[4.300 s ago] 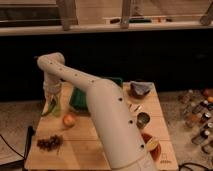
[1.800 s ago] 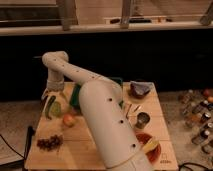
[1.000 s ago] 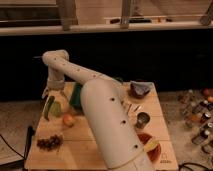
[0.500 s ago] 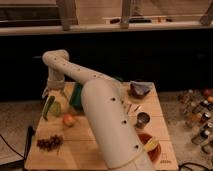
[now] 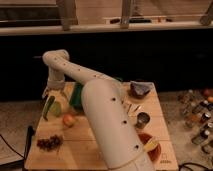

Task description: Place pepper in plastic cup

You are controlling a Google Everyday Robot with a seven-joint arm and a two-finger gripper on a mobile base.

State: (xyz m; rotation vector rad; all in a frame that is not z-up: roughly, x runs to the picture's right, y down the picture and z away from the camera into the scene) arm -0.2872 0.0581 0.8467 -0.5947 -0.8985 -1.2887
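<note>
Pincer (image 5: 50, 94) over pepper (image 5: 48, 107), plastic cup (image 5: 57, 108) just beside

gripper (image 5: 49, 95) above pepper (image 5: 48, 107), plastic cup (image 5: 57, 108) just right

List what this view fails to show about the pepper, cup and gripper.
- Camera view: the gripper hangs at left, just above the pepper; any contact between them is too small to tell.
- Pepper's lower end in the plastic cup or beside it: blurred.
- Dark green container: the arm hides its right side.
</note>
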